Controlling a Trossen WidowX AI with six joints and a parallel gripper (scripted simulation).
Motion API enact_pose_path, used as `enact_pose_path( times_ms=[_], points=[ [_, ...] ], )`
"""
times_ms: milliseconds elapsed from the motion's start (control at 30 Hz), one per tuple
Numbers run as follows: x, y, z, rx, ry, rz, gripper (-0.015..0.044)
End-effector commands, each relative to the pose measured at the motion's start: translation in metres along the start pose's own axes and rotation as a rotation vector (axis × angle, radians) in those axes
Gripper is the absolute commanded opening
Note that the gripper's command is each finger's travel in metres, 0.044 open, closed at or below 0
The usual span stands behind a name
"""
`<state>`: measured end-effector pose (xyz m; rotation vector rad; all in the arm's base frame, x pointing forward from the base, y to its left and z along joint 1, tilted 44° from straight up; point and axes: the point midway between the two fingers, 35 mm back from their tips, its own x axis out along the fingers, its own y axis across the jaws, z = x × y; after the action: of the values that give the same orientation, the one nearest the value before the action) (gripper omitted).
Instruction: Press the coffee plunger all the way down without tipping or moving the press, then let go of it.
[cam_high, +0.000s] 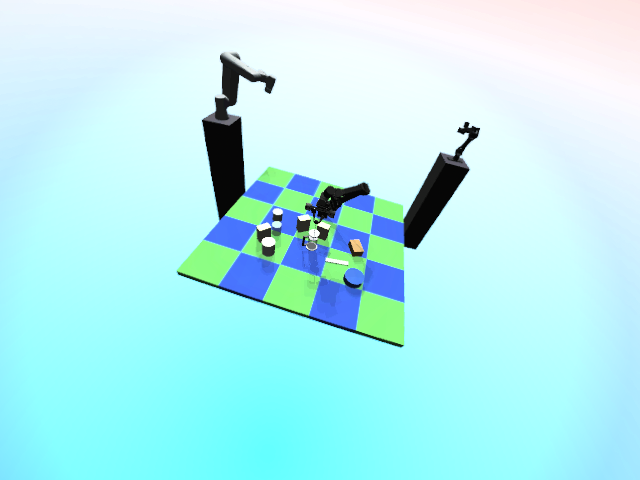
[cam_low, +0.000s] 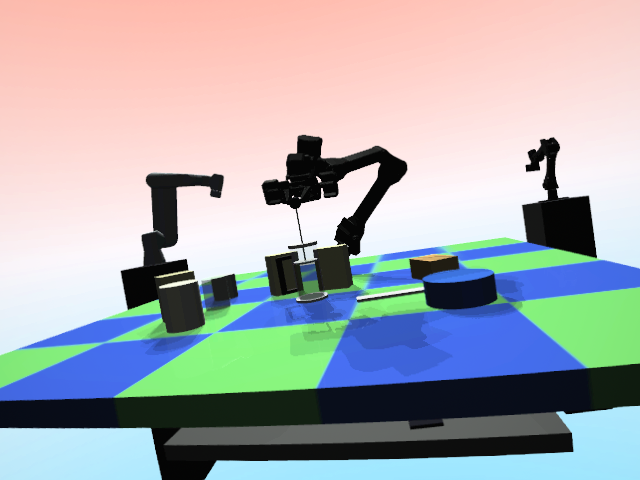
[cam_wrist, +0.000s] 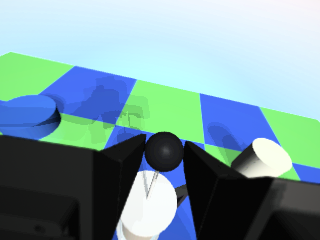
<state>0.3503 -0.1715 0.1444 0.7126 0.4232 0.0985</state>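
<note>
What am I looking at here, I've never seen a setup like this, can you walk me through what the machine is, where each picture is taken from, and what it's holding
The black jointed thing is a robot arm ending in a gripper, a two-fingered clamp. One picture looks down from high above, one looks across the checkered table from the side, and one comes from a camera on the arm's wrist, so you see its two dark fingers up close.

The gripper is shut on the black ball knob of a coffee press plunger. In the side view a thin rod runs down from the knob to the clear coffee press standing on the table. The plunger stands high, already pushed part of the way down.

Also on the table: several dark blocks and cylinders with pale tops, such as one cylinder at the left, a brown box, a flat blue disc and a thin white bar. The two black pillars carry other small arms; what they are for does not show.
</note>
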Motion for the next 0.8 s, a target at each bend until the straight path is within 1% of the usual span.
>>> enact_pose_path(
  times_ms=[0, 767],
  points=[
    [0.014, 0.000, -0.028, 0.036, 0.057, 0.009, 0.0113],
    [0.033, 0.003, -0.059, 0.038, 0.052, 0.013, 0.0113]
  ],
)
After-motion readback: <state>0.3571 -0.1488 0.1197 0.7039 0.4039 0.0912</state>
